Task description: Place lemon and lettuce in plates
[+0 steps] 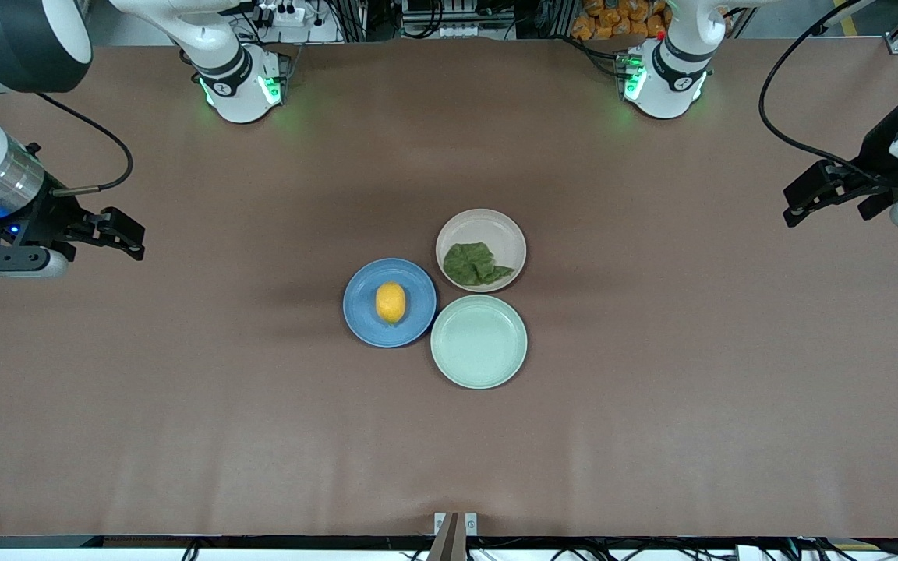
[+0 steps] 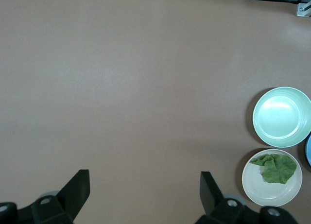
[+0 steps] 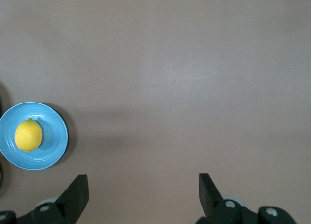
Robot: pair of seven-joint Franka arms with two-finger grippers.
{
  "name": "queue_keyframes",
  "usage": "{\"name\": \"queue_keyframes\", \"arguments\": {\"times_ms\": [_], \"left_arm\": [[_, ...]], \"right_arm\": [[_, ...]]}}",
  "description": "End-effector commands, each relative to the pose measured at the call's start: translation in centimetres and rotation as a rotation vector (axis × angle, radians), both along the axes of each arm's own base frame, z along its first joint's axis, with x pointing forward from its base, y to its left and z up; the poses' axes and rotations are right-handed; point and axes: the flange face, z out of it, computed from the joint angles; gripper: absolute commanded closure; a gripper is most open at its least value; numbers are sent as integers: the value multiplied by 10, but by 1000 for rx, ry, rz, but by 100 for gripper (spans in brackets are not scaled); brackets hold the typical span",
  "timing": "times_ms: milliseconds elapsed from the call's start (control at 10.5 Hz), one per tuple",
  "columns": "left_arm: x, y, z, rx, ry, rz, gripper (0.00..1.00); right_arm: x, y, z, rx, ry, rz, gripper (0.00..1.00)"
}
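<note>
The yellow lemon (image 1: 390, 302) lies in the blue plate (image 1: 362, 314) at the table's middle; both show in the right wrist view, lemon (image 3: 28, 135) in plate (image 3: 53, 151). The dark green lettuce (image 1: 474, 263) lies in the pale beige-pink plate (image 1: 482, 227), also in the left wrist view, lettuce (image 2: 275, 167) in plate (image 2: 257, 187). My left gripper (image 1: 804, 206) is open and empty, up over the left arm's end of the table. My right gripper (image 1: 123, 234) is open and empty over the right arm's end. Both arms wait.
An empty pale mint-green plate (image 1: 479, 340) sits touching the other two plates, nearer the front camera; it also shows in the left wrist view (image 2: 282, 116). The brown table cover (image 1: 652, 389) stretches around them.
</note>
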Motion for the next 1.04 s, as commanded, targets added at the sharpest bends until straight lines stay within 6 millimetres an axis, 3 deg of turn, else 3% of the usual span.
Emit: {"name": "queue_keyframes", "arguments": {"times_ms": [0, 380, 949], "left_arm": [[-8, 9, 3, -19, 11, -33, 0], [-6, 22, 3, -15, 10, -29, 0], [-4, 21, 0, -14, 16, -27, 0]], "right_arm": [[-5, -4, 1, -13, 7, 1, 0], [-2, 1, 8, -17, -14, 36, 0], [2, 2, 9, -17, -27, 41, 0]]}}
